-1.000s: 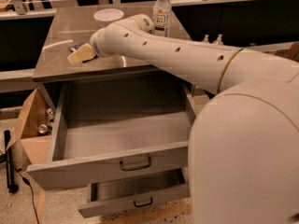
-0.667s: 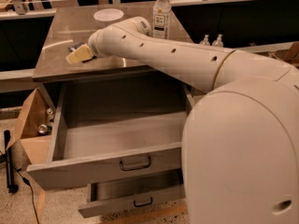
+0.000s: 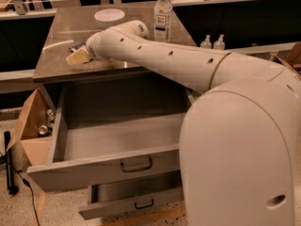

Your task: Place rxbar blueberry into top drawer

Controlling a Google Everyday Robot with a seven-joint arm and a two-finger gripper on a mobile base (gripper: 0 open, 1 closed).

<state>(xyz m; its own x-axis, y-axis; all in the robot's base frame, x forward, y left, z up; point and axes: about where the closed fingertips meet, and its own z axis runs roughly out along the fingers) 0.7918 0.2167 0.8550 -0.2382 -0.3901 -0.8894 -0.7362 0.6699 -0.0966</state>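
The tool (image 3: 78,57) hangs low over the steel bench (image 3: 61,32), near the bench's front-left part, at about 9 o'clock from the water bottle (image 3: 162,8); its tan tip points toward 8 o'clock; whether it is wide, narrow or holding anything, I cannot tell.

The rxbar blueberry (image 3: 75,47) shows only as a small dark sliver on the bench at 12 o'clock of the tool's tip, right against it; whether it is touched or merely just beside cannot be told; it is not in the drawer.

The white arm (image 3: 164,60) runs from the tool toward 4 o'clock into the large rounded robot body (image 3: 240,149), which fills the lower right of the view.

The top drawer (image 3: 84,173) stands pulled well out below the bench's front edge, at 6 o'clock from the tool; its grey floor is in view and its dark bail handle (image 3: 136,164) sits centred on the front panel; under it, a lower drawer (image 3: 117,208) with a smaller handle is pulled out a shorter way.

A white bowl (image 3: 109,16) sits toward the back of the bench, at 9 o'clock of the water bottle and near it; two small bottles (image 3: 212,42) stand off the bench at 3 o'clock; an open cardboard box (image 3: 26,117) with cans inside stands on the floor at 9 o'clock of the top drawer; a black cable (image 3: 26,187) trails over the floor beside it.
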